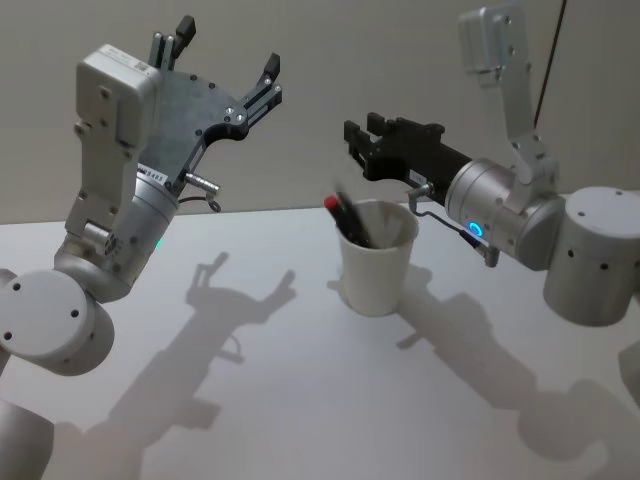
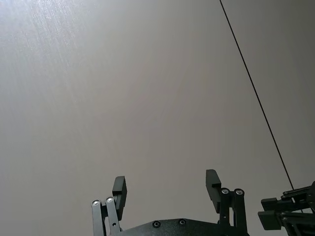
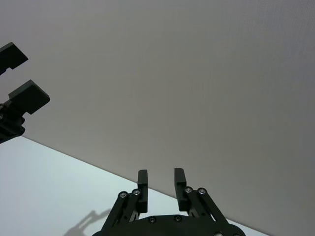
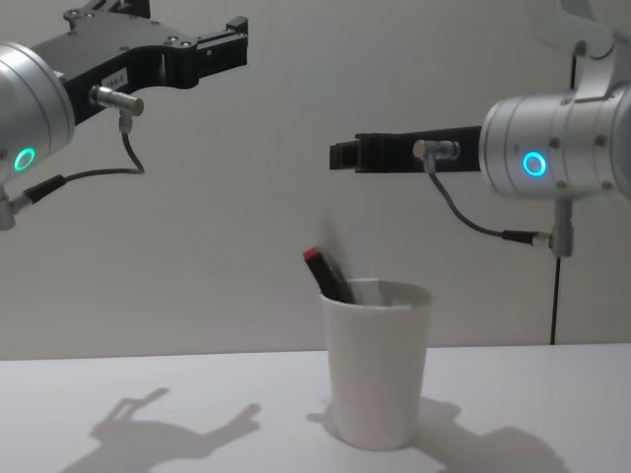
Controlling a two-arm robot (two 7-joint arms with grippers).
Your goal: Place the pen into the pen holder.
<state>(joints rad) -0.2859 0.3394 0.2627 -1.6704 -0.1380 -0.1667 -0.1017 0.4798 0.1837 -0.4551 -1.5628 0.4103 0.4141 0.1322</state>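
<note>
The pen holder (image 1: 377, 262) (image 4: 380, 367), a white paper cup, stands upright on the table. A dark pen (image 1: 347, 217) (image 4: 326, 272) with a red end leans inside it, its top sticking out over the rim towards the left. My right gripper (image 1: 362, 136) (image 3: 161, 180) (image 4: 341, 156) hovers just above and behind the cup, open by a narrow gap with nothing between its fingers. My left gripper (image 1: 228, 52) (image 2: 166, 186) is raised high to the left, wide open and holding nothing.
The white table (image 1: 300, 400) stretches around the cup, with the arms' shadows lying on it. A plain wall stands close behind. A thin dark cable (image 2: 256, 93) runs down the wall at the right.
</note>
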